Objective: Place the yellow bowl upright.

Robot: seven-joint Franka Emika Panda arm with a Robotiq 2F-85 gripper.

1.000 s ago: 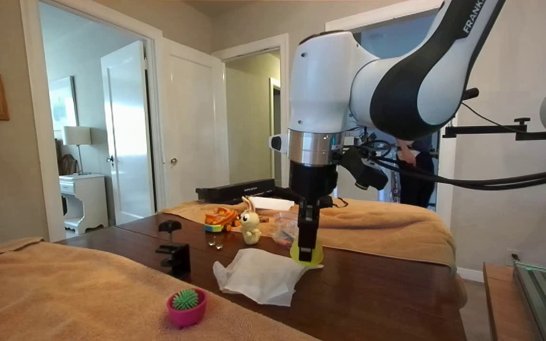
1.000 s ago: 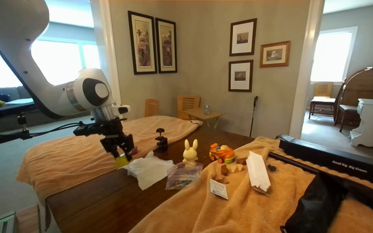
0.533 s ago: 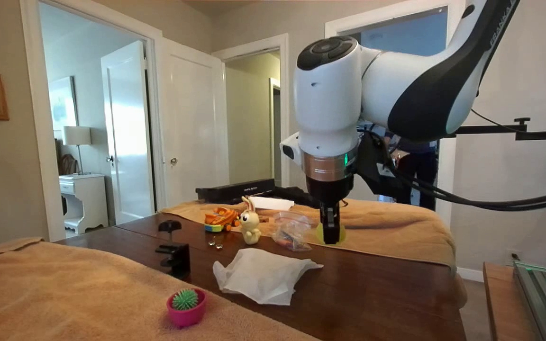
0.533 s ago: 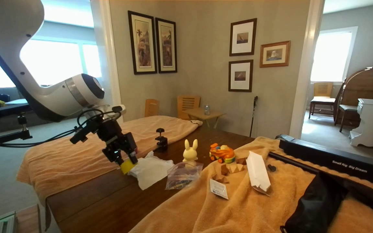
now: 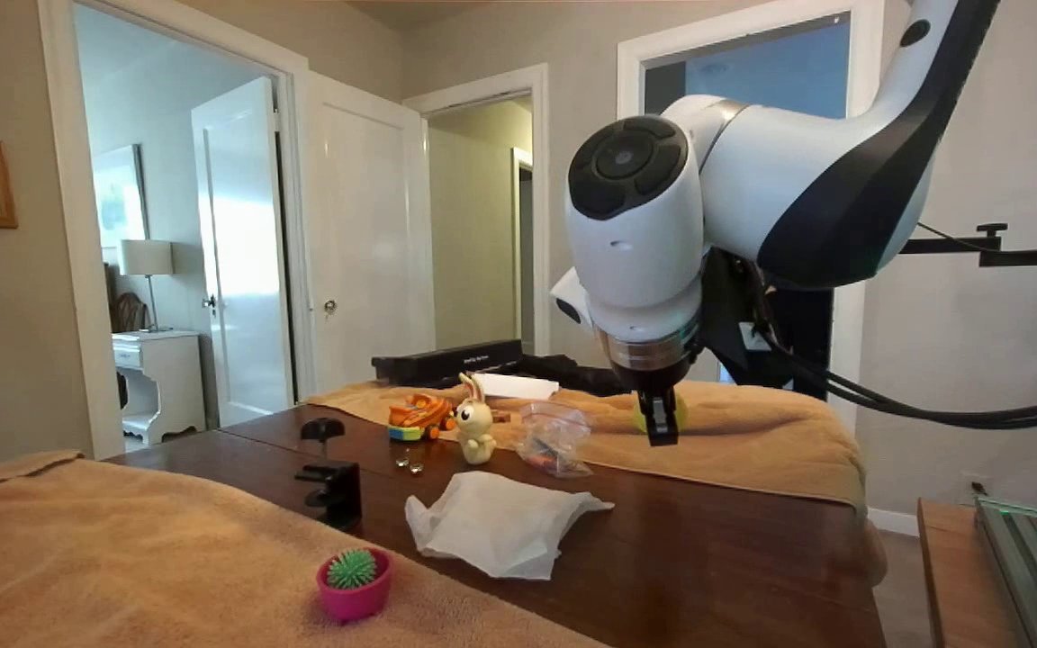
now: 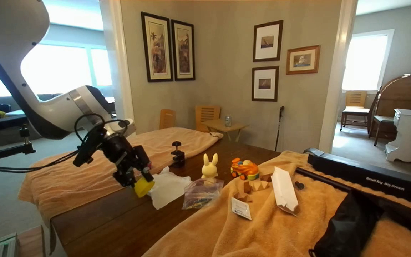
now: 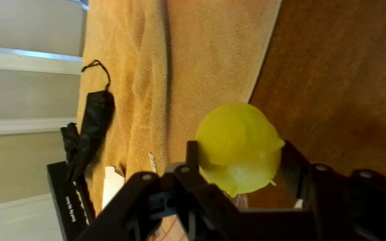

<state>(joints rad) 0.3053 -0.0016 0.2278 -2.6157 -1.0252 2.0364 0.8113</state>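
The yellow bowl (image 6: 143,187) is between the two fingers of my gripper (image 6: 141,180). It looks tilted and is held above the dark wooden table (image 6: 120,217). In an exterior view the bowl (image 5: 682,414) is partly hidden behind the gripper (image 5: 662,439), which leans over the table. In the wrist view the bowl's rounded outer side (image 7: 236,140) faces the camera, with small points along its edge. The gripper's fingers (image 7: 240,157) press on it from both sides. The bowl's opening is not clearly seen.
A white sheet (image 5: 505,526) lies on the table near the gripper. A plastic bag (image 5: 554,439), a rabbit figure (image 5: 475,432), an orange toy car (image 5: 419,416) and a black clamp (image 5: 338,490) stand farther off. A pink bowl (image 5: 355,598) holding a green spiky thing sits on a towel.
My gripper has moved away from the white sheet with the yellow bowl in it, and the wrist has tilted. The bowl has turned with it. Other things have not moved.
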